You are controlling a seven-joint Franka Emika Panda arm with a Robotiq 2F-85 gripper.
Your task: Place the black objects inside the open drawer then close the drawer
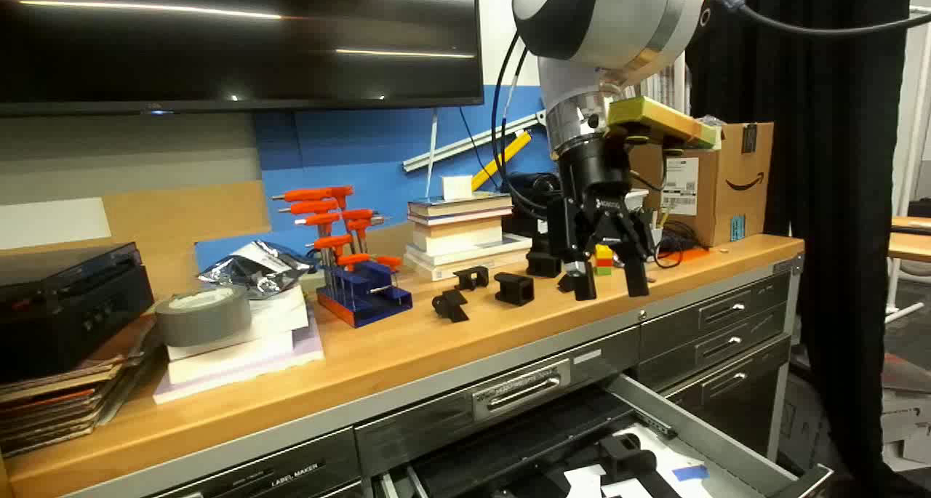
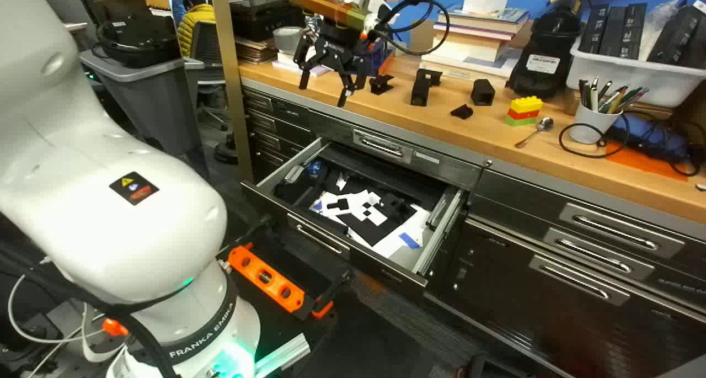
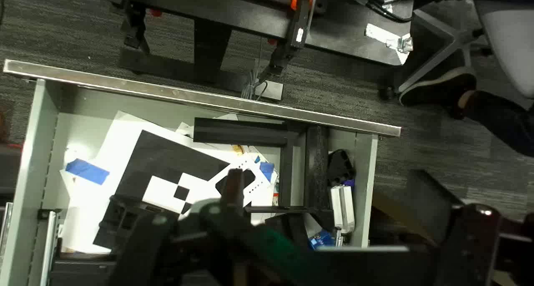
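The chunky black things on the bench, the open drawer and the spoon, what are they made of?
The black pieces look like plastic: matte and evenly black, though I can't be sure. The open drawer seems to be metal, probably painted: thin grey walls and a shiny strip along its front edge. The spoon is probably polished metal, since its silvery bowl catches the light.

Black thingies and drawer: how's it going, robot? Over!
Tool open, holding nothing. Several black objects on the workbench, drawer open. Papers inside, probably not in the way.
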